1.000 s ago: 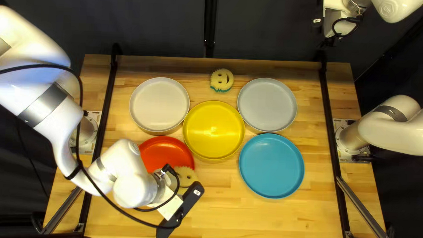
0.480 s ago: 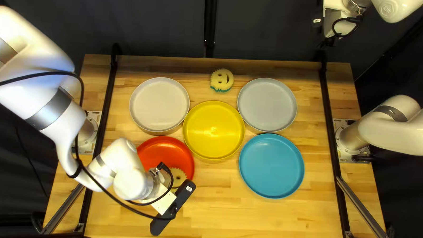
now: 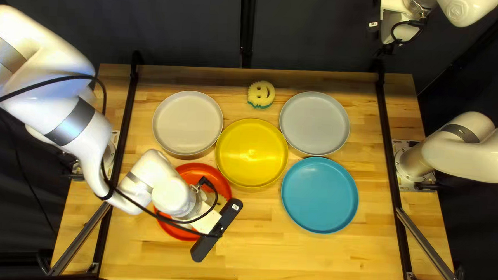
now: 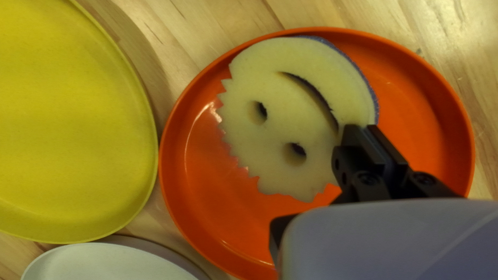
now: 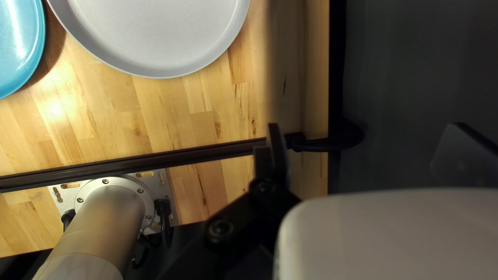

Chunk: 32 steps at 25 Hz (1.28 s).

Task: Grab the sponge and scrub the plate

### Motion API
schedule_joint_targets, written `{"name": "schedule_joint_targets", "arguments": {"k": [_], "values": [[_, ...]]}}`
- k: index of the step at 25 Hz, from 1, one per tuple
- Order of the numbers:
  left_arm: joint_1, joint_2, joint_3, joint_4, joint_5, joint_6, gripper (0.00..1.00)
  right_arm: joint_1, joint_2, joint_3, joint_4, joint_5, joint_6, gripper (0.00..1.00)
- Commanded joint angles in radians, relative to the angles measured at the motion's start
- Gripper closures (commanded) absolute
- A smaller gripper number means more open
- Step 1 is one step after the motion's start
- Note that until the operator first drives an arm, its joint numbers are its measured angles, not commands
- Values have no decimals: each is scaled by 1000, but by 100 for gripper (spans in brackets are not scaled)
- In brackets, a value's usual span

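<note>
Your left gripper [image 4: 364, 129] pinches the round, pale-yellow foam sponge [image 4: 282, 119] by its edge (good hold). Likely light, squishy. Right gripper [image 5: 366, 126] spread.

On wooden table [image 3: 300, 260]: off-white plate [image 3: 187, 123] far left, red plate [image 3: 203, 171] near left, yellow plate [image 3: 252, 153] central, grey plate [image 3: 314, 123] far right, blue plate [image 3: 320, 195] near right, smiley sponge [image 3: 261, 96] far.

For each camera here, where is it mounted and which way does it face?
Top left view: above the table's near edge, slanting toward the far edge; left arm and right arm show.
Left wrist view: along the left gripper, onto the sponge in the red plate.
Right wrist view: along the right gripper, onto the table's right edge and that arm's base.
Top left and left wrist share the sponge; top left and right wrist, the blue plate.
</note>
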Motion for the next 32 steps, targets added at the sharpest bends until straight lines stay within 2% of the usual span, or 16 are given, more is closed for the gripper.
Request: {"name": "schedule_joint_targets", "arguments": {"k": [1,9,15,32], "values": [[0,-5,10,8,-11,-12,100,0,0,0,0,0,0,0],[-26,6,56,18,-65,-56,100,0,0,0,0,0,0,0],[-6,-59,100,4,-34,-41,100,0,0,0,0,0,0,0],[6,-75,100,-3,-23,-28,100,0,0,0,0,0,0,0]]}}
